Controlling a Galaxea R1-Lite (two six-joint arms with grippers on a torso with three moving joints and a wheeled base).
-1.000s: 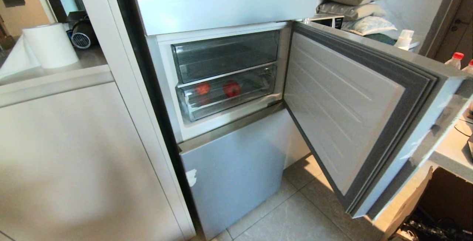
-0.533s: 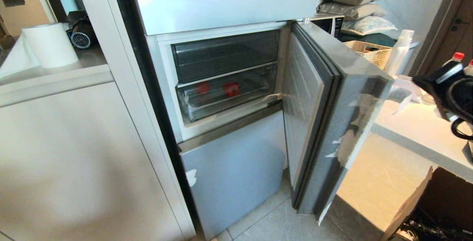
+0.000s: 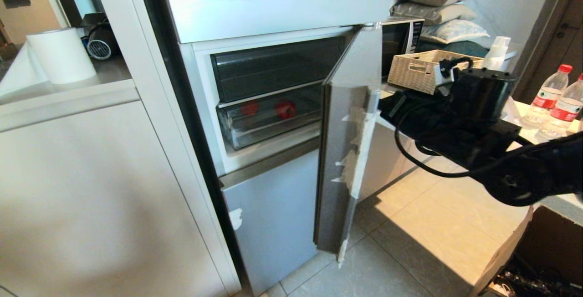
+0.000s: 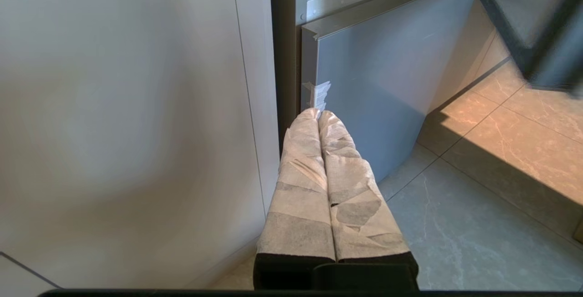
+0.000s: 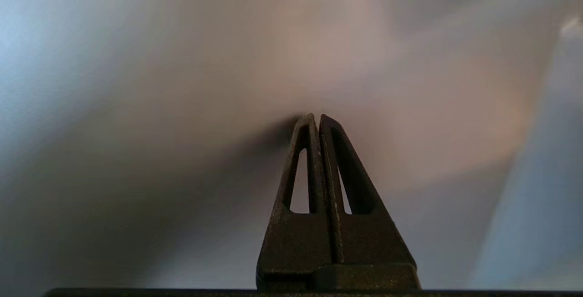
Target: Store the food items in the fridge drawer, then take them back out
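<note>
Two red food items (image 3: pixel 285 109) (image 3: pixel 249 108) lie inside the fridge drawer (image 3: pixel 268 128), the lower clear drawer of the open compartment, which is pushed in. The grey fridge door (image 3: pixel 346 151) stands partly swung in and hides the drawer's right end. My right arm (image 3: pixel 460 119) reaches in from the right behind the door's outer face. The right gripper (image 5: pixel 316 117) is shut and empty, its tips against a smooth grey surface. The left gripper (image 4: pixel 318 114), wrapped in white tape, is shut and empty, low beside the bottom fridge door (image 4: pixel 387 69).
An empty upper clear drawer (image 3: pixel 278 67) sits above the fridge drawer. On the counter at right stand a wicker basket (image 3: pixel 416 71), a microwave (image 3: pixel 401 37) and water bottles (image 3: pixel 553 92). A cardboard box (image 3: pixel 524 251) stands on the floor at right. A paper roll (image 3: pixel 61 55) is at left.
The fridge door has swung from wide open to partly shut. My right arm has come into view from the right, behind the door. The food items have not moved.
</note>
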